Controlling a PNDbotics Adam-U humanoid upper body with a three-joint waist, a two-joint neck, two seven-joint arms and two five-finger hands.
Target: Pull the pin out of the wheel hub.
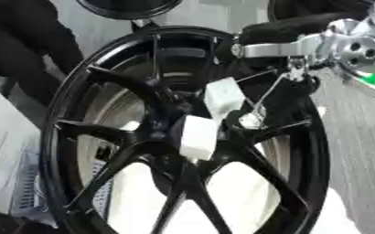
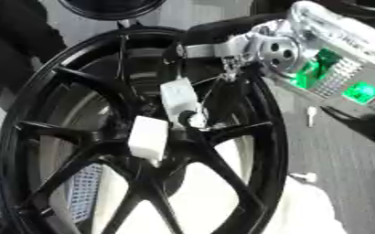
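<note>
Your view is filled by the glossy black spoked alloy wheel (image 1: 183, 183), lying flat, its spokes fanning out from the hub toward you. Left of the wheel you have a pale flat surface (image 1: 2, 151), and behind the lower left spokes a perforated grey panel (image 2: 83, 187) shows through the gaps. At the wheel's hub sit two white block-shaped pieces: the lower white block (image 1: 197, 138) lies over the hub centre, and the upper white block (image 1: 222, 97) sits just above and right of it. Just right of the hub the pale tip of your right hand's finger shows over a spoke root; you cannot tell from these views which of the white blocks is the pin. Above and right of the hub your right hand (image 1: 283, 48) reaches in over the wheel's upper rim, silver links and thin rods pointing down toward the hub; whether its fingers are curled or straight cannot be told. Further right of the wheel, the arm's silver housing with green lights (image 2: 327, 68) fills the corner, and a small white peg (image 2: 311, 114) lies on the grey floor (image 2: 334, 155).
</note>
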